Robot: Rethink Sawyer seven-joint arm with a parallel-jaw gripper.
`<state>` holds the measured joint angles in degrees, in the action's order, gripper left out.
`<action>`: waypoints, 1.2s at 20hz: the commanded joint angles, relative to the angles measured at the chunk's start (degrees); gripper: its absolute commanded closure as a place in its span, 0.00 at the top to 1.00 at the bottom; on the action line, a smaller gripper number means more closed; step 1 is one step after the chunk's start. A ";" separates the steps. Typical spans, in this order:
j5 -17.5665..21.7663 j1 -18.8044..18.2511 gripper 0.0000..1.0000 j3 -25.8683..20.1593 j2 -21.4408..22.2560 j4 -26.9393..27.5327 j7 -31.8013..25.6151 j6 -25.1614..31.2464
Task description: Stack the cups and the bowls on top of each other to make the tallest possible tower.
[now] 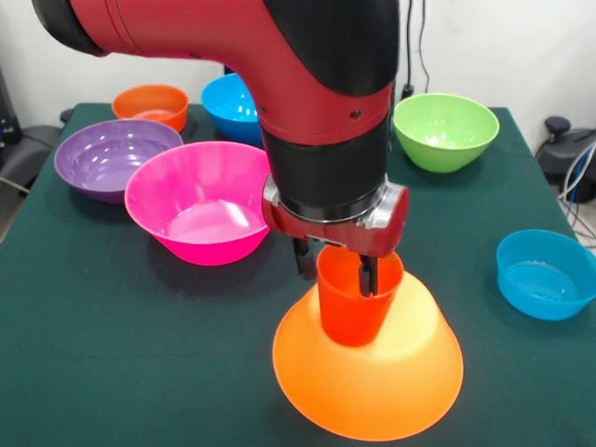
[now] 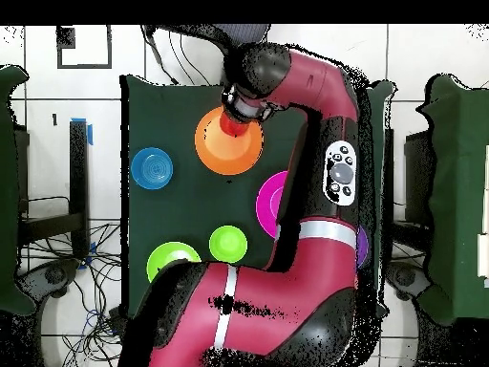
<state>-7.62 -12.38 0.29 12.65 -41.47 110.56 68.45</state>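
A large orange bowl (image 1: 372,386) (image 2: 229,155) stands rim down near the table's front edge as the tower's base. The orange-red cup (image 1: 354,317) (image 2: 229,127) stands upright on top of it, mouth up. My gripper (image 1: 335,268) is just over the cup, open. One finger (image 1: 369,276) hangs inside the cup's mouth and the other sits just outside its left wall. A pink bowl (image 1: 200,209) (image 2: 271,196) stands mouth up just left of the tower. The arm hides much of the cup in the overhead view.
A purple bowl (image 1: 107,158), a small orange bowl (image 1: 154,104) and a blue bowl (image 1: 228,104) stand at the back left. A green bowl (image 1: 445,130) (image 2: 172,260) is back right and a blue bowl (image 1: 545,275) (image 2: 152,168) at the right edge. A small green bowl (image 2: 228,244) shows overhead.
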 commanded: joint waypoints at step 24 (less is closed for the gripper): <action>-0.81 0.16 1.00 3.37 15.69 -16.30 -2.78 13.84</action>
<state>-11.09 -10.53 4.10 21.25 -44.99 110.56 81.36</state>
